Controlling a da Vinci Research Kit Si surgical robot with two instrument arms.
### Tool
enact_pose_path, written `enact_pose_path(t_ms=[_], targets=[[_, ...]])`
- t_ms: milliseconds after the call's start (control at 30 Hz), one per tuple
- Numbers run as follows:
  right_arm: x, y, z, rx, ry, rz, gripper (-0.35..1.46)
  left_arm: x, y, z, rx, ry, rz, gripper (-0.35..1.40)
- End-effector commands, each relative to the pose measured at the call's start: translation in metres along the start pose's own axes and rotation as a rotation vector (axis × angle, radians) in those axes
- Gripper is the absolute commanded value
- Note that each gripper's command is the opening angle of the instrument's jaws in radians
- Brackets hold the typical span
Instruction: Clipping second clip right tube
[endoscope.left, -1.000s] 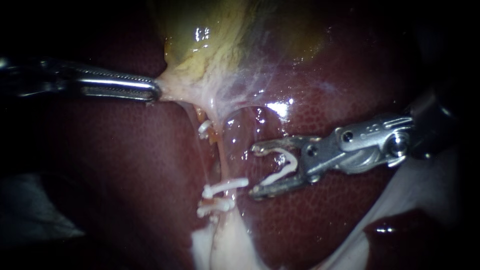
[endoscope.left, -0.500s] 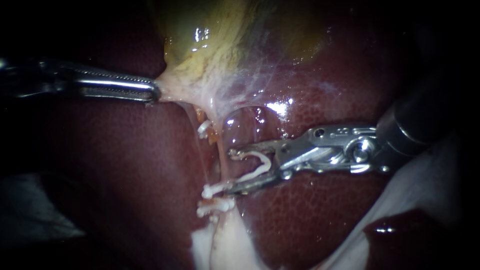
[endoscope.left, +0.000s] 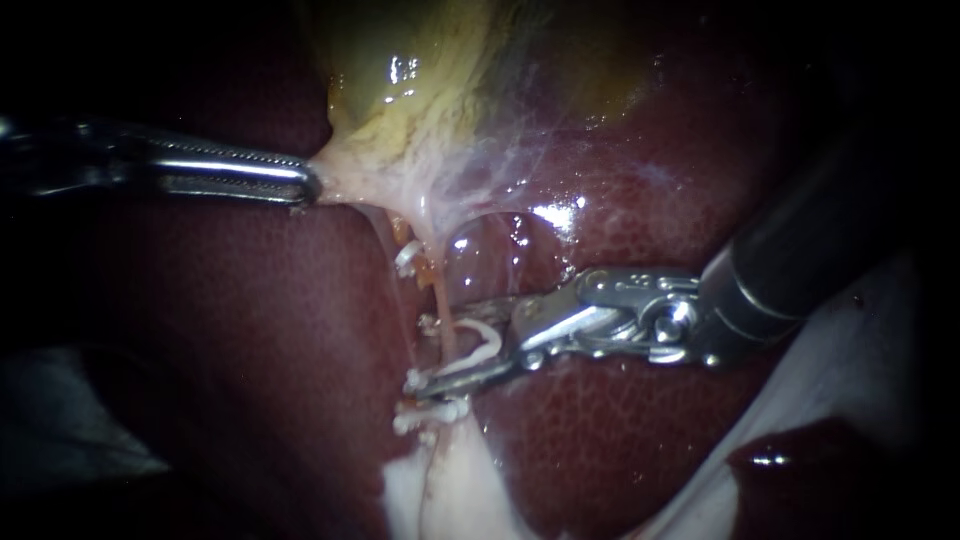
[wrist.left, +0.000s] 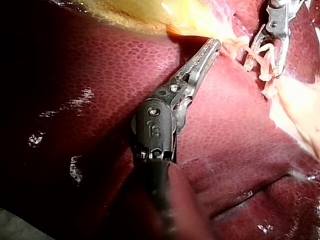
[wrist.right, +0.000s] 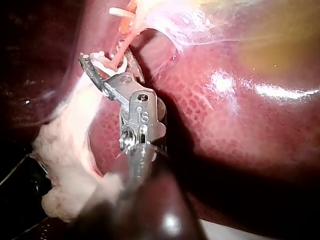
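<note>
Stretching gallbladder (endoscope.left: 440, 90), left instrument (endoscope.left: 305, 183) jaws clamped on it, presenting right tube (endoscope.left: 441, 305) to right instrument (endoscope.left: 425, 352) jaws gripping open clip (endoscope.left: 480, 345).

Left instrument (endoscope.left: 312, 186): slim silver end effector with fine teeth and a dark wrist. Right instrument (endoscope.left: 425, 352): bright steel end effector, round pivot screws, glossy black tubular shaft.
</note>
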Motion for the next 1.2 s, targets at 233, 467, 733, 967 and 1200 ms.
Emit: enact_pose_path(t_ms=[233,467,733,967,1200], targets=[[0.0004,-0.0006,0.0005,0.069,0.065,0.05,0.5,0.0,0.0,0.0,0.0,0.0,0.0,-0.35],[0.0019,-0.0018,0.0003,0.121,0.102,0.076,0.48,0.0,0.0,0.0,0.0,0.0,0.0,-0.35],[0.0029,-0.0023,-0.0004,0.144,0.107,0.118,0.38,0.0,0.0,0.0,0.0,0.0,0.0,-0.35],[0.0026,-0.0025,-0.0007,0.154,0.1,0.168,0.11,0.0,0.0,0.0,0.0,0.0,0.0,-0.35],[0.0024,-0.0026,-0.001,0.162,0.092,0.231,-0.35,0.0,0.0,0.0001,0.0,0.0,0.0,-0.35]])
